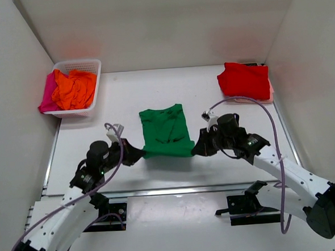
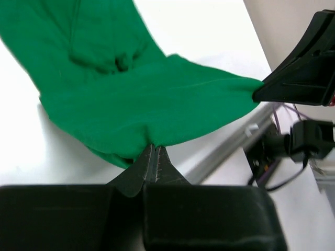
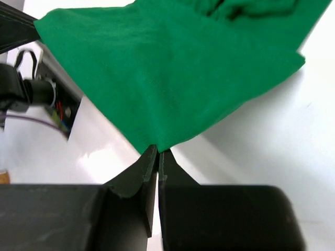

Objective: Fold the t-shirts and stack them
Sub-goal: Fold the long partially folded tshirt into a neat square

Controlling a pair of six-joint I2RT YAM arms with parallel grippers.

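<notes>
I have both claws pinching the near hem corners of the soft bright green short-sleeved t-shirt (image 1: 165,131), lying centre: left gripper (image 1: 139,154) at 7 o'clock, right gripper (image 1: 195,149) at 5. The hem is lifted taut, probably for folding toward 12. The red cloth t-shirt (image 1: 244,80) sits at 2 o'clock.

Basket (image 1: 70,113), far-left corner of table (image 1: 126,94): holds two t-shirts (image 1: 74,90). Far-right corner: folded t-shirt (image 1: 244,80). Centre: partly folded t-shirt (image 1: 165,131), left gripper (image 1: 141,154) and right gripper (image 1: 195,149) at its near corners.
</notes>
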